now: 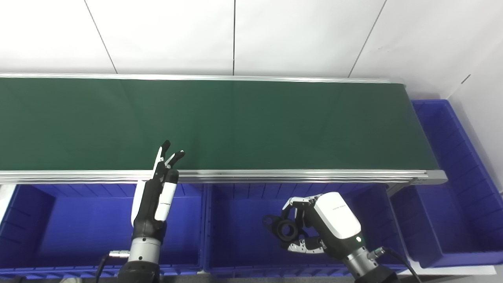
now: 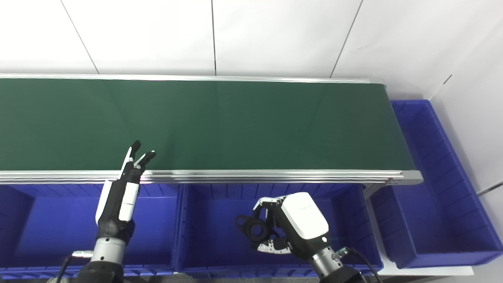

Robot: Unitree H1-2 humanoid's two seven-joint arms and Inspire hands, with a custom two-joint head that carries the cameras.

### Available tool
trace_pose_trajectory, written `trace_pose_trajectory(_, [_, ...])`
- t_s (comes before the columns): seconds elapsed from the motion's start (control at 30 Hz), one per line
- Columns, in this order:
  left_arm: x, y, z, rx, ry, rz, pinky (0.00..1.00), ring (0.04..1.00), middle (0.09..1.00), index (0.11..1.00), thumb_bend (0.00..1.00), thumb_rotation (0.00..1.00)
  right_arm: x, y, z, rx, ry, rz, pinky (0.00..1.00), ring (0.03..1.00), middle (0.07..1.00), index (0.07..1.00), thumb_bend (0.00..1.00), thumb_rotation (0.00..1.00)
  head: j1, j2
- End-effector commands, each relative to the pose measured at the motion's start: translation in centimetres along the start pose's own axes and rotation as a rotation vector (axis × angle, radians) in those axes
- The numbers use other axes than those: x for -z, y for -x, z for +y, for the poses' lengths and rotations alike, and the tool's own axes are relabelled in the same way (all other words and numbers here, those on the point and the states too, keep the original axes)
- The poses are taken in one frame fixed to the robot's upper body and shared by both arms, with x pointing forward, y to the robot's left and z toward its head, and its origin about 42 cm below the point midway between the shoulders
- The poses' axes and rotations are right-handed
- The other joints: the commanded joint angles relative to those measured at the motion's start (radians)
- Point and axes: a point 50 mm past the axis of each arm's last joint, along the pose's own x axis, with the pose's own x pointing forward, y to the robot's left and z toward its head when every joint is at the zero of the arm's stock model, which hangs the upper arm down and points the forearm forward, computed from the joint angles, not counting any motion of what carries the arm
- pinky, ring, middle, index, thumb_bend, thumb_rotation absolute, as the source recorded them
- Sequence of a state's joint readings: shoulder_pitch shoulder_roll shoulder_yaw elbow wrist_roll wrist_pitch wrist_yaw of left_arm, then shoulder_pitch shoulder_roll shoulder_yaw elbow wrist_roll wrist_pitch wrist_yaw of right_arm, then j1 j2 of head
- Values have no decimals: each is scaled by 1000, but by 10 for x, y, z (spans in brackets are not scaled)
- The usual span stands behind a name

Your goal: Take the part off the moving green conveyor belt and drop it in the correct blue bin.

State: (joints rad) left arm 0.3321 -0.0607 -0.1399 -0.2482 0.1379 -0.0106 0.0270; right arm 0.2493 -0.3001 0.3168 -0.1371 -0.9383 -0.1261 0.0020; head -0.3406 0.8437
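My right hand is shut on a black part with a round hole and holds it over the middle blue bin, below the belt's front rail. It also shows in the right eye view. My left hand is open and empty, fingers pointing up, its fingertips over the near edge of the green conveyor belt and its palm above the left blue bin. The belt carries nothing in view.
A third blue bin stands at the belt's right end. The belt's aluminium front rail runs between the belt and the near bins. A white panelled wall is behind the belt.
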Motion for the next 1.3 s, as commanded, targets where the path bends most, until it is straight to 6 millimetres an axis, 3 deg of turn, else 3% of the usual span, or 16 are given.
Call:
trace_pose_trajectory(0.0, [-13,0,-2,-5,17,-67,1000,960,887,1000,665,1000,-1,-2,-6,-13,61,73,369,414,493,618,644,382,3,0])
trace_pose_trajectory(0.03, [-13,0,-2,-5,21,-69,1000,959,884,1000,654,1000,-1,-2,-6,-27,82,96,454,516,599,687,736,477,3,0])
trace_pose_trajectory(0.1, [-13,2,-1,-7,27,-64,1000,956,881,1000,655,1000,-2,-2,-4,-45,120,134,542,615,699,738,827,564,7,-1])
trace_pose_trajectory(0.2, [-14,4,-1,-9,34,-55,1000,955,883,1000,662,1000,-6,-1,-4,-51,124,150,616,696,779,778,911,604,9,-1])
trace_pose_trajectory(0.53, [-17,7,0,-3,42,-37,1000,956,870,1000,639,1000,-11,-1,-6,-64,98,154,651,730,803,795,983,634,8,-3])
trace_pose_trajectory(0.7, [-15,8,0,-3,39,-38,1000,958,873,1000,646,1000,-11,0,-5,-61,73,144,653,734,803,798,978,658,22,-22])
trace_pose_trajectory(0.8, [-13,8,2,3,33,-42,1000,958,900,1000,652,1000,-13,2,-5,-11,-68,75,686,757,813,808,904,720,40,-42])
trace_pose_trajectory(0.87, [-11,8,3,6,24,-36,1000,967,941,1000,674,1000,-16,4,-4,57,-258,12,708,781,831,822,798,735,53,-57])
trace_pose_trajectory(0.97, [-10,10,4,5,15,-22,1000,982,971,1000,689,1000,-18,8,-2,189,-538,-64,737,816,849,836,741,764,67,-77])
trace_pose_trajectory(1.1, [-6,14,5,1,-8,-33,1000,1000,999,1000,696,1000,-24,14,-1,415,-868,-22,783,846,897,885,789,921,95,-115])
trace_pose_trajectory(1.2, [-5,16,6,3,-24,-45,1000,1000,1000,1000,688,1000,-33,16,-12,517,-974,-18,841,884,938,947,782,985,108,-140])
trace_pose_trajectory(1.27, [-4,17,6,9,-34,-52,1000,1000,1000,1000,685,1000,-33,21,-16,548,-1003,-7,887,912,968,988,715,997,109,-152])
